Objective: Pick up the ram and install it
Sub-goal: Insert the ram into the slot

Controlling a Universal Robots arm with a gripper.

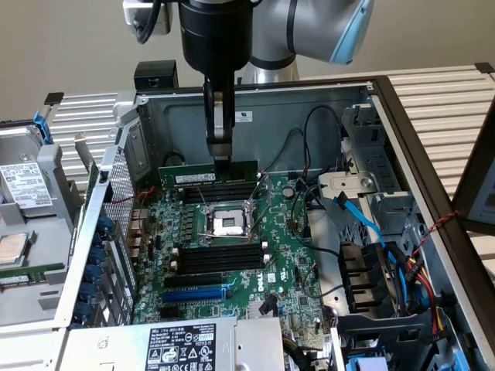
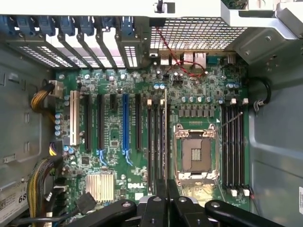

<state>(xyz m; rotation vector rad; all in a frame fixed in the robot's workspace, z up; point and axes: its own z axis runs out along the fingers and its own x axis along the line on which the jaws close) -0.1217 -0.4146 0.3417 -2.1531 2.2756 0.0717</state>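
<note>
Hand (image 1: 222,160): closed on the ram (image 1: 189,175) mid-length, keeping it level.
Ram: edge-down, parallel above the black slots (image 1: 232,193), so contacts face them.

Open room above the motherboard (image 1: 292,269) — rear wall (image 1: 271,108), cables (image 1: 360,222) and the upright ram (image 1: 205,171) crowd its edges

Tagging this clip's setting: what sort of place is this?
Probably a robot PC-assembly bench: open computer case on a slatted metal table, motherboard exposed with empty CPU socket, tool holding the ram.
</note>
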